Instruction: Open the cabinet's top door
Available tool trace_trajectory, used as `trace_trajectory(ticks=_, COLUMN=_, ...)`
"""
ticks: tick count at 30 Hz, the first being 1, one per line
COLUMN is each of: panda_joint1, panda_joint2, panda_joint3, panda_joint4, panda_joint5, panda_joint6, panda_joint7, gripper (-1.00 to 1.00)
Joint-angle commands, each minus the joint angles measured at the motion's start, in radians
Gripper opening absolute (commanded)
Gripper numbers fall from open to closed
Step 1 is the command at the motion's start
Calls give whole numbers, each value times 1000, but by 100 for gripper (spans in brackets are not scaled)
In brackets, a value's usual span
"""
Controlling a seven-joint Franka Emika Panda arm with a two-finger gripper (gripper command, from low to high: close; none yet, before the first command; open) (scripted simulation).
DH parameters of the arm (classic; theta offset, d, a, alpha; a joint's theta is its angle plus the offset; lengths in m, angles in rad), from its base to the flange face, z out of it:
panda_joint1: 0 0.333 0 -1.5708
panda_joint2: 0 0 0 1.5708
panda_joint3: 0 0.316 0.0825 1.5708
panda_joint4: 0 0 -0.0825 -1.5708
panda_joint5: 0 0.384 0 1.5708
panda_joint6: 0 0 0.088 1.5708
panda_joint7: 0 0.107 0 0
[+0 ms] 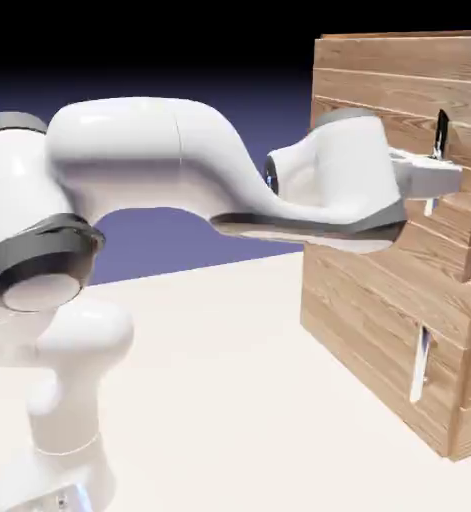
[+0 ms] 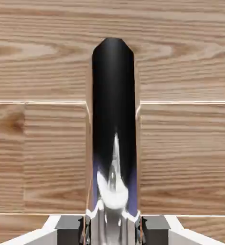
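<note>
Your gripper [image 2: 113,228] is pinching the top door [image 1: 399,100]'s slick, rigid handle [image 2: 113,119]; keep the squeeze firm, that door looks heavy.

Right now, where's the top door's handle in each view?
Exterior view: top door handle at upper right, a dark bar above the gripper.
Hand view: it fills the centre, rising between the fingertips.
Shared landmark: the cabinet's wood planks behind the handle.
</note>
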Motion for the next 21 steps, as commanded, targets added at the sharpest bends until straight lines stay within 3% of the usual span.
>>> trace_trajectory(ticks=1, panda_joint1=-36, panda_joint2=2, panda_joint3=29, panda_joint4=-24, panda_joint5=14, panda_joint6=-12, panda_joint7=0, gripper=-100)
trace_trajectory(ticks=21, panda_joint1=-761, panda_joint2=-61, panda_joint3=666, panda_joint4=-404, panda_joint5=332, panda_joint6=-136, panda_joint7=0, gripper=-100)
